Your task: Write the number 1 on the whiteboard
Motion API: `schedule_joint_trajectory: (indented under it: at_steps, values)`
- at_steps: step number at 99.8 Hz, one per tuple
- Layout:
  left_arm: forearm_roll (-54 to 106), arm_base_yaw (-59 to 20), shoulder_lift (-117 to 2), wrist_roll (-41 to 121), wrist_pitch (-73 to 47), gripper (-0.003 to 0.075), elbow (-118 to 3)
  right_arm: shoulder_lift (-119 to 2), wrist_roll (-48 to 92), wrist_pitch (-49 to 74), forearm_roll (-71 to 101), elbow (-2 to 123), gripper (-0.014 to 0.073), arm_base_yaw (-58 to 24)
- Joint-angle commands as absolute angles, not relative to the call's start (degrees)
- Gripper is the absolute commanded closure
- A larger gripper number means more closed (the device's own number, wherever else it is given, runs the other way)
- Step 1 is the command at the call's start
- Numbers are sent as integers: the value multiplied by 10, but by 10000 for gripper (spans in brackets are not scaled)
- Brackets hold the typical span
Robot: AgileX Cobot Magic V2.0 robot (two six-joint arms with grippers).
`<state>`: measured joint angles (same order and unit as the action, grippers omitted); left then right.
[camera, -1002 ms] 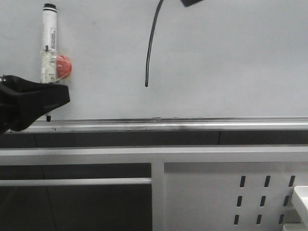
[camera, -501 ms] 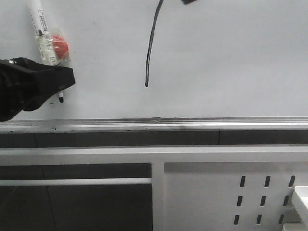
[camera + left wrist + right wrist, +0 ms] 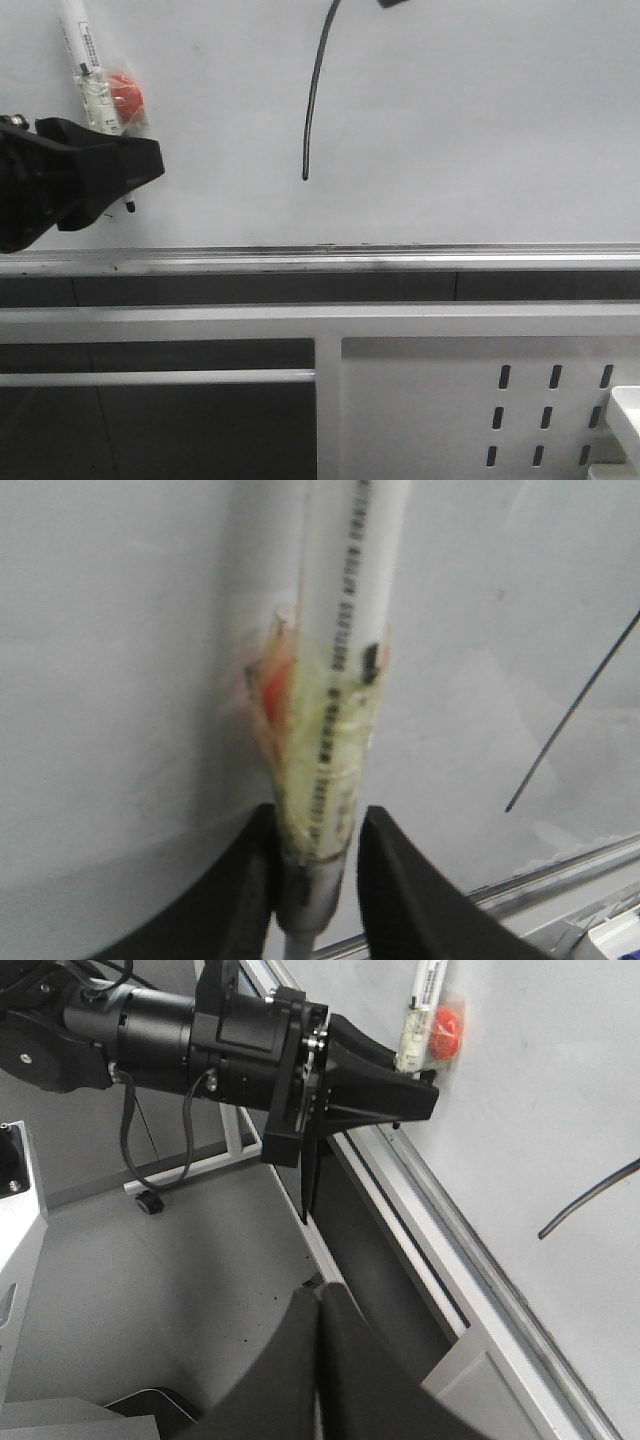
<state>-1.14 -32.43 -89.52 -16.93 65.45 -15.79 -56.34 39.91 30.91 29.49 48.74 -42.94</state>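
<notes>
The left tool (image 3: 135, 180) is clamped on a marker (image 3: 335, 730), tip down and clear of the whiteboard (image 3: 480, 130). The 1 (image 3: 313, 95) stands mid-board (already drawn, I judge). The right tool (image 3: 315, 1360) hangs back, fingers together, holding nothing.

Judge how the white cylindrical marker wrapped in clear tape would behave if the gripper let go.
The white cylindrical marker looks stiff and probably light. Round-bodied, it would likely roll, though the red lump taped to it might stop that. The left gripper pinches it firmly.
</notes>
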Motion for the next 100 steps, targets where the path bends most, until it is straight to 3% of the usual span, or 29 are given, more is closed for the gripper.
schedule_joint_trajectory:
  at_steps: [1, 6, 25, 53, 63, 77, 100]
  values:
    - [13, -325, -884, -174, 780, 336, -173, -553, 401, 274, 301, 502, 663, -426]
    - [7, -325, -881, -174, 780, 299, -170, -553, 401, 273, 301, 502, 663, -426]
    - [-20, -325, -848, -174, 780, 300, -133, -551, 401, 253, 301, 498, 663, -426]
    - [-27, -325, -748, -174, 780, 311, -56, -442, 401, 100, 301, 405, 663, -426]
    - [-34, -325, -714, -174, 780, 422, -25, -371, 401, 25, 301, 338, 663, -426]
    - [-60, -325, -682, -167, 780, 741, 11, -270, 401, -62, 311, 246, 663, -426]
    - [-120, -325, -677, -153, 777, 740, 22, -143, 401, -77, 327, 126, 663, -426]
